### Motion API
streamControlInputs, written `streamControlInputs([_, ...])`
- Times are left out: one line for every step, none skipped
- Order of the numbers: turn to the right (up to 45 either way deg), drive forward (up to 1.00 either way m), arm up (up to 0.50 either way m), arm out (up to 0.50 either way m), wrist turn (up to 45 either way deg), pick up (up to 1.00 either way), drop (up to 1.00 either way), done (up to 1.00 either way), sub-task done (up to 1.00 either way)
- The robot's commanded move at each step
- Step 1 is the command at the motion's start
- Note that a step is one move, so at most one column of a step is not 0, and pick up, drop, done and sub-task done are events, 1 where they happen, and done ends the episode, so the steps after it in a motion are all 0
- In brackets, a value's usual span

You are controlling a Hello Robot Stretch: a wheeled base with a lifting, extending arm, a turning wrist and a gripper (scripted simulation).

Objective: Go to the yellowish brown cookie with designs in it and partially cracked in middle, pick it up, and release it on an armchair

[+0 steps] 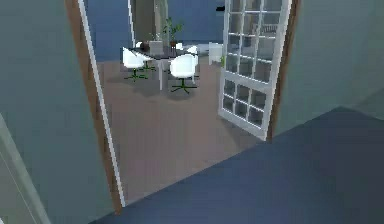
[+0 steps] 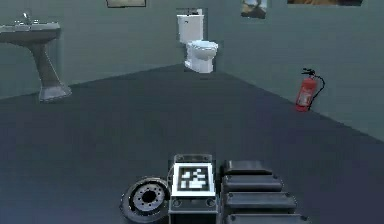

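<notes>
You're hunting for the cookie, and you can't tell where it's lying. At twelve o'clock a door frame [image 1: 93, 100] is leading toward a table [image 1: 158, 47] and white chairs [image 1: 183, 66]; drive through next. You can't tell the gripper's state either.

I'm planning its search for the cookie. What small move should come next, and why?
Probably drive ahead through the doorway: its glass door stands open, and a table with white chairs waits beyond. On the arm side stand a sink and toilet.
</notes>
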Motion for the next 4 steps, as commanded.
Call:
streamControlInputs([0.0,1.0,0.0,0.0,0.0,0.0,0.0,0.0,0.0])
streamControlInputs([-6.0,0.0,0.0,0.0,0.0,0.0,0.0,0.0,0.0])
streamControlInputs([0.0,0.25,0.0,0.0,0.0,0.0,0.0,0.0,0.0])
streamControlInputs([3.0,0.0,0.0,0.0,0.0,0.0,0.0,0.0,0.0])
